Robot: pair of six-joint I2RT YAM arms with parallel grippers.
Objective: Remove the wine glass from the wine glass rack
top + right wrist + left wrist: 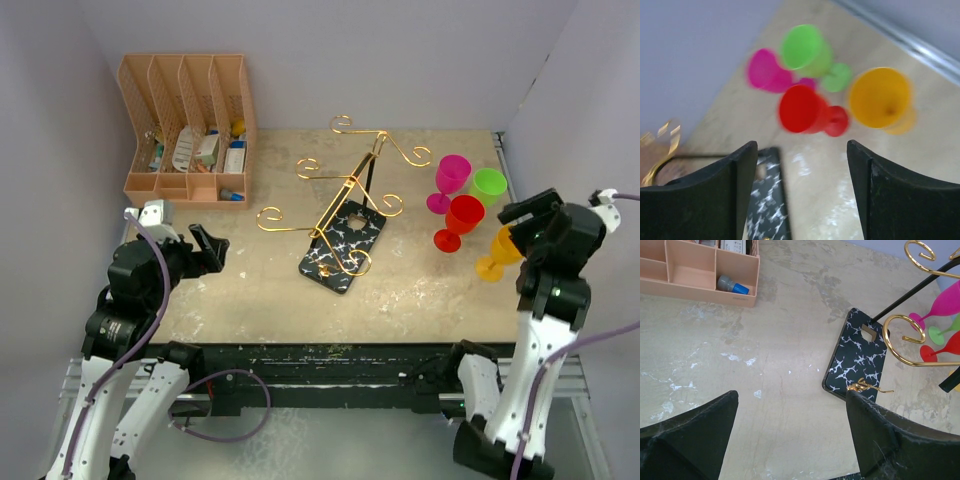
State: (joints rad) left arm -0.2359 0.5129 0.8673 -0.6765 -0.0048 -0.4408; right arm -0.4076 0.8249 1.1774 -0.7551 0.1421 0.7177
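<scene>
The gold wire wine glass rack [345,200] stands mid-table on its black marble-look base [342,245]; no glass hangs on its curled arms. Four plastic wine glasses stand upright on the table to its right: pink [452,175], green [489,185], red [464,214] and orange [503,248]. My right gripper [525,215] is open and empty, raised beside the orange glass; its view shows the red glass [800,109] and orange glass [880,97] ahead. My left gripper [205,250] is open and empty at the left, with the rack base [857,357] ahead of its right finger.
A peach file organiser [190,130] with small items stands at the back left and also shows in the left wrist view [690,275]. Grey walls close the table on the left, back and right. A black rail runs along the near edge [330,360].
</scene>
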